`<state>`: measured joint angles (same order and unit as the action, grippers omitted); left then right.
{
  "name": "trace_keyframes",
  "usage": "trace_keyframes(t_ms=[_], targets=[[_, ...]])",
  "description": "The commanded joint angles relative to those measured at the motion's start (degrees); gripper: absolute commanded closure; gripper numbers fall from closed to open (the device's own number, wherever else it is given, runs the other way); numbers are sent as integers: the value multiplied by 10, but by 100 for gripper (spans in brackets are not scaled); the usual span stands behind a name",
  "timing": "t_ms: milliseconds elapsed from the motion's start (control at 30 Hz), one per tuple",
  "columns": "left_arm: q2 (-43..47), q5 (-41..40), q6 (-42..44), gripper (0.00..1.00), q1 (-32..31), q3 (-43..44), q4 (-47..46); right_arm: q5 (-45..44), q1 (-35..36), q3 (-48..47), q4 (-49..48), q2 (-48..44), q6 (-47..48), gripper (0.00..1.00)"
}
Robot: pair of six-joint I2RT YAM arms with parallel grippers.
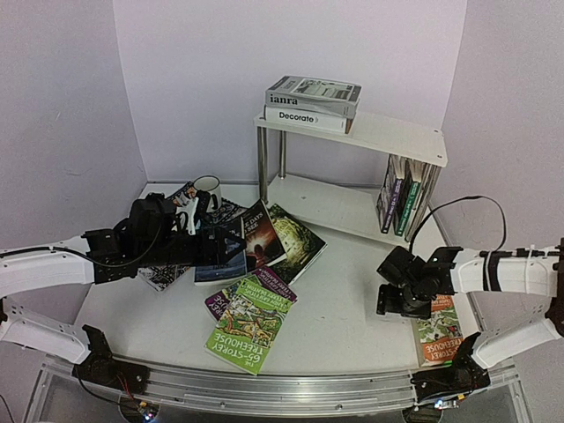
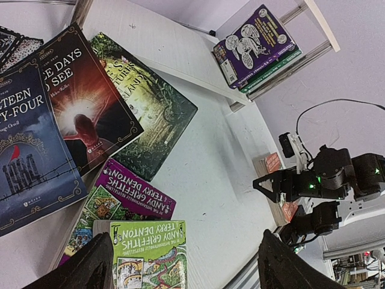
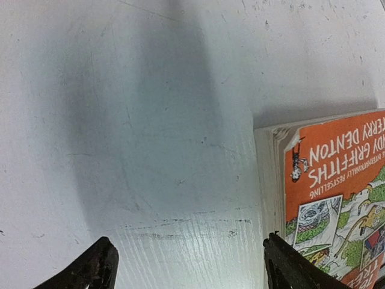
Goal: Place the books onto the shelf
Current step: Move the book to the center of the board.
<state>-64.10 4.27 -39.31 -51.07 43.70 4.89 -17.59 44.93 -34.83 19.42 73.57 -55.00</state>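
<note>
1. Only the right wrist view shows the orange book (image 3: 337,198) close up. It lies flat on the desk (image 3: 150,120), its corner just beside one finger. The right gripper (image 3: 189,265) is seen open and empty.
2. Only the top view shows the shelf (image 1: 388,132) whole, at the far right. Stacked books (image 1: 313,101) lie on its top board and upright books (image 1: 398,196) stand at the lower board's right end.
3. The left gripper (image 2: 186,268) is seen open and empty, with the green book (image 2: 150,256) showing between its fingers.
4. The green book lies flat at the near middle, its long axis tilted near-left to far-right. The orange book lies at the near right, its long axis running near to far.
</note>
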Motion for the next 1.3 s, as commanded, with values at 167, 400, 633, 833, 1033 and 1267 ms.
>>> trace_keyframes(t_ms=[167,400,633,833,1033,1267], targets=[[3,-8,4,16,-1,0,-23,-88,-13,24,144,-93,-70,2],[-1,-4,3,16,-1,2,-24,-56,-32,78,129,-99,-91,2],[-1,-6,2,16,-1,4,-25,50,-34,108,7,-53,-45,2],[-7,-7,5,16,-1,10,-25,189,16,134,-277,-13,-75,2],[-15,-2,5,16,-1,19,-26,191,104,-51,-277,76,-32,2],[1,-8,3,16,-1,7,-25,68,96,-82,-117,3,3,2]])
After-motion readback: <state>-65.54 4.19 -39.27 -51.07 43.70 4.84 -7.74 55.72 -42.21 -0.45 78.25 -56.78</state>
